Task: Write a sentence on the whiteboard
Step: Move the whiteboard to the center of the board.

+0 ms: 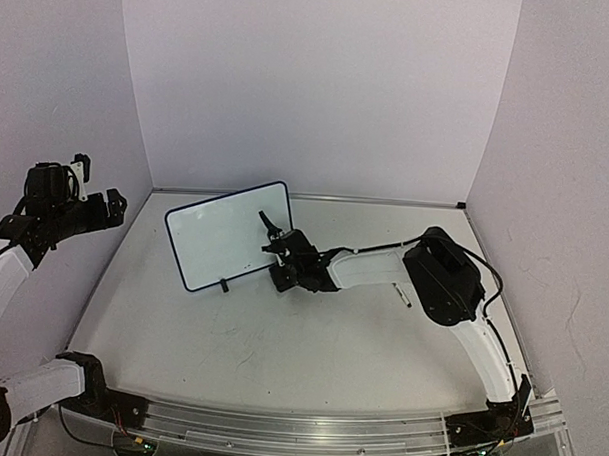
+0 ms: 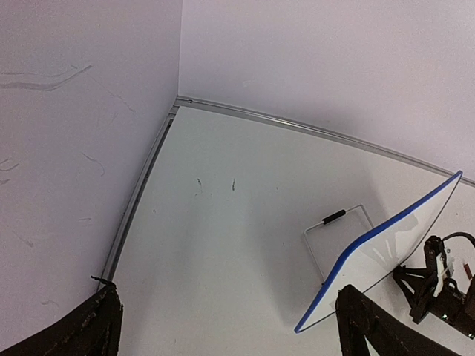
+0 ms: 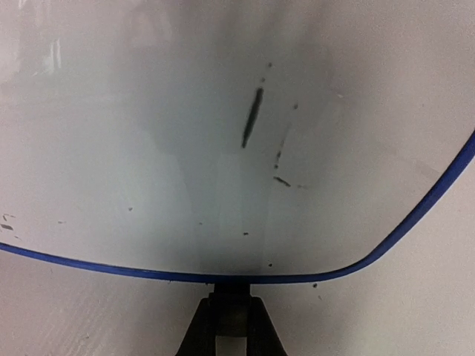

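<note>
whiteboard [image 1: 224, 235] propped just beyond right gripper [image 1: 276, 242], whose jaw state can't be told; left gripper [image 1: 98, 189] wide open, well apart.

We can read no text anywhere; the whiteboard [image 3: 133, 148] bears only a short dark stroke [image 3: 252, 117] and scattered specks [image 3: 281, 180].

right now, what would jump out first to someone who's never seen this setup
The blue-rimmed whiteboard stands tilted, nearly blank, back and left of middle on the table. The right gripper sits at its lower right edge, and the right wrist view shows one short dark stroke on its face. The left gripper hangs open, high by the left wall.
</note>
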Robot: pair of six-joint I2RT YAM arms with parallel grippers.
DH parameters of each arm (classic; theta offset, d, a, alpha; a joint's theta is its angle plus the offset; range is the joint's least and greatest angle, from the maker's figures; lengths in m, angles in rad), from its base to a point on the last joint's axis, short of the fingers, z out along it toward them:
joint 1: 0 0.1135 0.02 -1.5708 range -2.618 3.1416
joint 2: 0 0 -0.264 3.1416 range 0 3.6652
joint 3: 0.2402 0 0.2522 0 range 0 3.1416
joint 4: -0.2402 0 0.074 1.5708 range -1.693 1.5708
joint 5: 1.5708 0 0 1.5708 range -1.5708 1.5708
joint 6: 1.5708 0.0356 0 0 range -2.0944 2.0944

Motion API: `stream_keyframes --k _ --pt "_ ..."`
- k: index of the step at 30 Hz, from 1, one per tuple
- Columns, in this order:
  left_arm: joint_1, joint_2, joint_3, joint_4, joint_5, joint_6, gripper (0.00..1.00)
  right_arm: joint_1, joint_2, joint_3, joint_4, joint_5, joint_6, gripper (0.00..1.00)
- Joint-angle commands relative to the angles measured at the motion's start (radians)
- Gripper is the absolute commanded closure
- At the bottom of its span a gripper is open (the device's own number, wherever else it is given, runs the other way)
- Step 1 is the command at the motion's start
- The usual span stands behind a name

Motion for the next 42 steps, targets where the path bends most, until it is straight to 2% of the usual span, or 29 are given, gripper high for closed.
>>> stream_keyframes --k 1,13,16,20,24,26,28,30,31,33,37,42 --pt "0.003 -0.01 0.003 0.026 -0.011 0.017 0.01 -0.01 -0.117 -0.132 -0.041 0.133 0.096 1.0" --pt "0.004 -0.015 -0.01 0.042 0.017 0.029 0.01 -0.01 -0.363 -0.52 -0.026 0.215 0.317 1.0" --pt "0.003 0.0 -0.009 0.044 0.075 0.019 0.01 -0.006 -0.411 -0.606 -0.026 0.216 0.371 1.0" --pt "0.003 0.036 -0.009 0.019 0.136 -0.074 0.03 0.001 -0.466 -0.679 -0.027 0.237 0.414 1.0" --pt "-0.001 0.054 -0.088 0.054 0.208 -0.195 0.04 0.004 -0.481 -0.691 -0.042 0.224 0.417 0.99" --pt "-0.016 0.068 -0.123 0.071 0.219 -0.231 0.05 0.006 -0.489 -0.689 -0.051 0.204 0.413 0.85" --pt "-0.053 0.088 -0.155 0.084 0.205 -0.258 0.05 0.015 -0.515 -0.698 -0.057 0.184 0.403 0.59" --pt "-0.108 0.115 -0.187 0.105 0.168 -0.276 0.05 0.025 -0.56 -0.72 -0.06 0.165 0.399 0.41" --pt "-0.141 0.134 -0.201 0.119 0.145 -0.285 0.05 0.03 -0.588 -0.736 -0.063 0.15 0.398 0.35" --pt "-0.2 0.177 -0.228 0.154 0.111 -0.303 0.05 0.039 -0.642 -0.77 -0.071 0.117 0.4 0.28" --pt "-0.264 0.292 -0.265 0.246 0.109 -0.346 0.05 0.046 -0.782 -0.85 -0.118 0.07 0.426 0.21" --pt "-0.339 0.424 -0.257 0.346 0.06 -0.372 0.05 0.044 -0.982 -0.941 -0.239 0.094 0.461 0.12"
